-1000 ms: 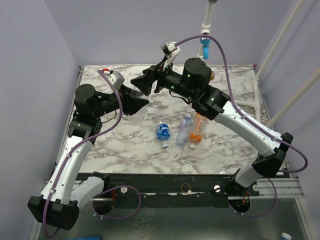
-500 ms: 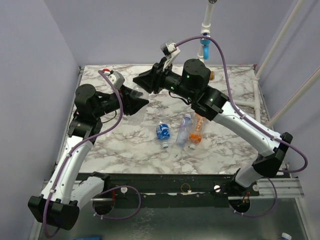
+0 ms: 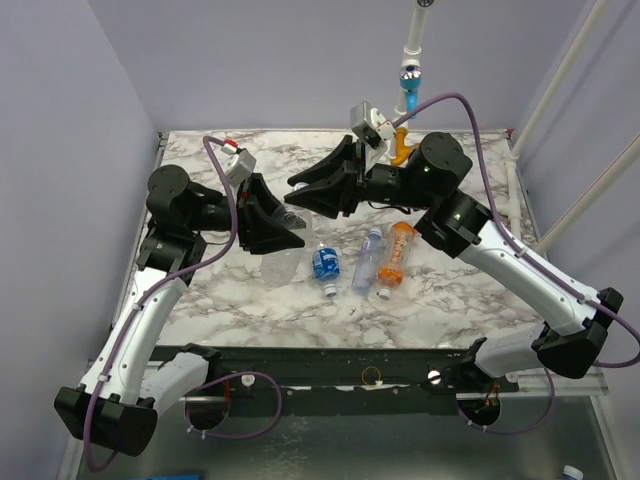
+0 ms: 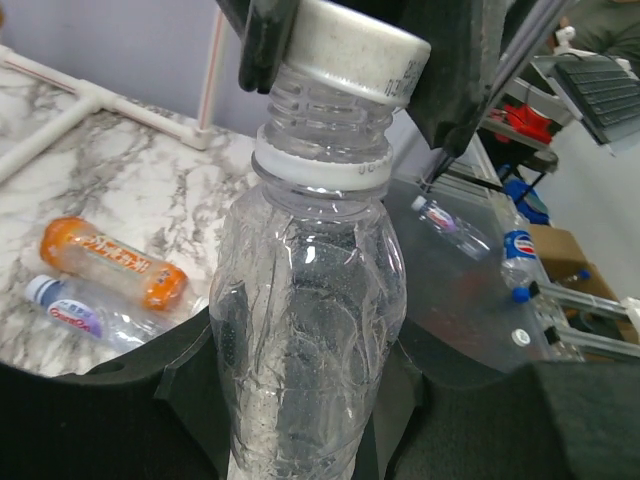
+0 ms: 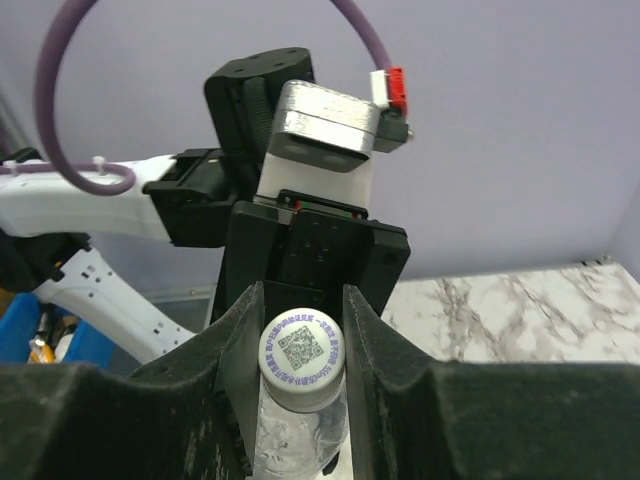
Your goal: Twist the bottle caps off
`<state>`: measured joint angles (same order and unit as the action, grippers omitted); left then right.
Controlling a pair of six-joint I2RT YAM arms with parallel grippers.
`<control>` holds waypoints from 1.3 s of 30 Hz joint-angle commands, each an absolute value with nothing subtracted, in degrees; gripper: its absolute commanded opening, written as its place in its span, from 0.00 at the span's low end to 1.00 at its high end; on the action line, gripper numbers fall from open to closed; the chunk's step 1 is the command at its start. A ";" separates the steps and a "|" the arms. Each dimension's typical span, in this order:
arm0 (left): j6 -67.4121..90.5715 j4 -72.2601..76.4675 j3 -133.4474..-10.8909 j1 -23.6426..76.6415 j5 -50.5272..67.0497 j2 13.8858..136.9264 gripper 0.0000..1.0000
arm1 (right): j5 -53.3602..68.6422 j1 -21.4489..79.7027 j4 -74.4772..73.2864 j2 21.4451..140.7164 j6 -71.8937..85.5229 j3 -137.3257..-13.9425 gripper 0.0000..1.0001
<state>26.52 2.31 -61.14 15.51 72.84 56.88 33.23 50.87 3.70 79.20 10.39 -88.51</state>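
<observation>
A clear unlabelled bottle (image 4: 305,330) is held off the table, and my left gripper (image 4: 300,410) is shut around its lower body. Its white cap (image 5: 302,350) carries a printed code and sits on the neck. My right gripper (image 5: 302,345) is shut on that cap, one finger on each side. In the top view both grippers meet over the table's middle: left gripper (image 3: 278,232), right gripper (image 3: 298,205), bottle (image 3: 291,217) between them. Three other bottles lie capped on the marble: a dark-blue-labelled one (image 3: 324,262), a slim light-blue one (image 3: 368,258) and an orange one (image 3: 395,255).
A white pipe with a blue fitting (image 3: 410,80) rises at the back, with an orange fitting (image 3: 401,148) below it. White frame tubes (image 3: 520,200) run along the right edge. The lying bottles sit just in front of and below the grippers.
My right gripper has swung in to the bottle's top and shut on the cap. The left gripper has shifted a little right and forward with the bottle.
</observation>
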 commanded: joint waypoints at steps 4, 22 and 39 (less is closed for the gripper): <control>33.62 3.50 -62.58 15.32 75.26 58.17 0.08 | 46.89 52.03 7.91 78.81 11.05 -87.42 0.01; 22.31 -3.28 -61.24 15.32 70.41 55.80 0.08 | 7.64 50.01 -7.34 72.95 2.90 -90.16 0.01; 6.37 -11.20 -58.19 15.29 57.91 51.85 0.08 | -21.19 34.28 -16.89 57.09 28.15 -45.25 0.01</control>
<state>9.65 -9.47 -59.00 15.44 59.68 53.39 -13.63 34.04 -13.17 59.48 19.81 -48.07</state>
